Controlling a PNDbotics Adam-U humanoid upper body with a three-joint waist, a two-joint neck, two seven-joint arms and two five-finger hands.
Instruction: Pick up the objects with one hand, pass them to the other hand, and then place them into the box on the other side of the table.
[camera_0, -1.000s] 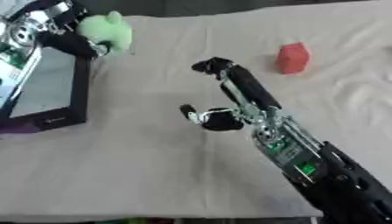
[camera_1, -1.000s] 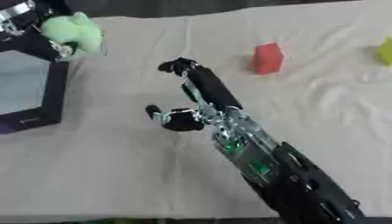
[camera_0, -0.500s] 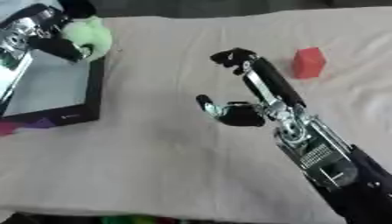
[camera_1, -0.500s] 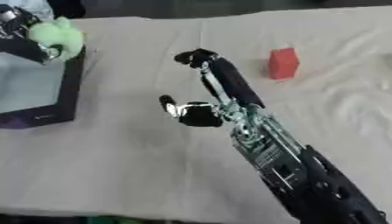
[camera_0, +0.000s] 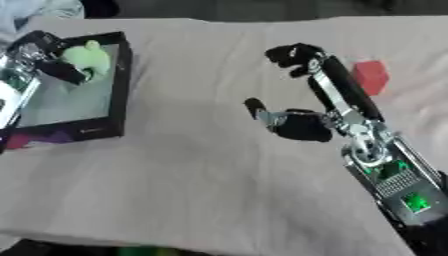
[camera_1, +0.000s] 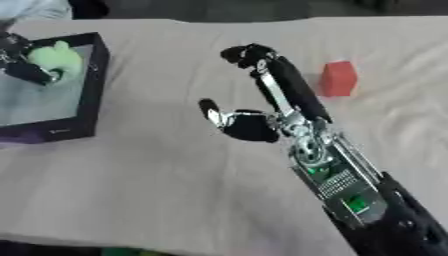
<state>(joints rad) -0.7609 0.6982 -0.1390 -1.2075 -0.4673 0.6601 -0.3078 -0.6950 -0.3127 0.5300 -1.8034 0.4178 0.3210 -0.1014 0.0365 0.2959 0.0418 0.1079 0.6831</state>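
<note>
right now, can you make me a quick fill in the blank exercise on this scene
1. The left hand holds a light ____ toy over the box.
2. The block on the cloth is ____ in colour.
3. The right hand, fingers open, holds ____.
4. The box lies on the robot's ____ side of the table.

Missing words: green; red; nothing; left

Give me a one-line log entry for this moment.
left hand: holds green toy above black box | right hand: open, empty, mid-table | red block: on cloth, untouched
</note>
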